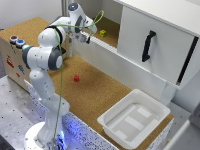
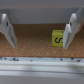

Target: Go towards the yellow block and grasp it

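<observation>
A: Where's the yellow block (image 2: 58, 38)?

B: On the cork floor inside the white cabinet (image 1: 150, 35), on the raised shelf behind its front ledge. A dark marking shows on its near face.

A: And the gripper (image 2: 39, 31)?

B: Up at the cabinet opening, fingers (image 2: 8, 30) spread wide, nothing between them touching. In the wrist view the block sits just beside one finger, not centred in the gap.

A: Anything else?

B: Small red cube (image 1: 76, 78) on the cork table below the cabinet; white tray (image 1: 134, 119) near the table edge, well apart from the cabinet shelf.
</observation>
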Robot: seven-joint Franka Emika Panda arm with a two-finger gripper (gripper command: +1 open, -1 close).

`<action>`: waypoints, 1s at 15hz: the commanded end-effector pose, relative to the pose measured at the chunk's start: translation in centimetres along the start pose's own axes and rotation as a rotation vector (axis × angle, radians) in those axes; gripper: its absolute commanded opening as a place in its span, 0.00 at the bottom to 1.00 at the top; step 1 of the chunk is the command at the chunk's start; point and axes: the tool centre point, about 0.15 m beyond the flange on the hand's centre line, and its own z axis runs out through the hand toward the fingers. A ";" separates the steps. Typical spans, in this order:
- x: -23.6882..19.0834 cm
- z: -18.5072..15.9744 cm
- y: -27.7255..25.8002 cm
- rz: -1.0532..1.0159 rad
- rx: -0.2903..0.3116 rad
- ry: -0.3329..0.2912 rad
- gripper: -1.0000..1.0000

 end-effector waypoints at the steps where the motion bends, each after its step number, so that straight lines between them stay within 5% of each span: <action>1: 4.3 4.6 2.3 0.025 -0.107 -0.038 1.00; 13: 7.2 8.9 4.6 0.002 -0.106 -0.066 1.00; 14: 7.3 8.7 4.8 0.001 -0.112 -0.059 0.00; 15: 7.3 8.7 4.7 -0.008 -0.111 -0.059 0.00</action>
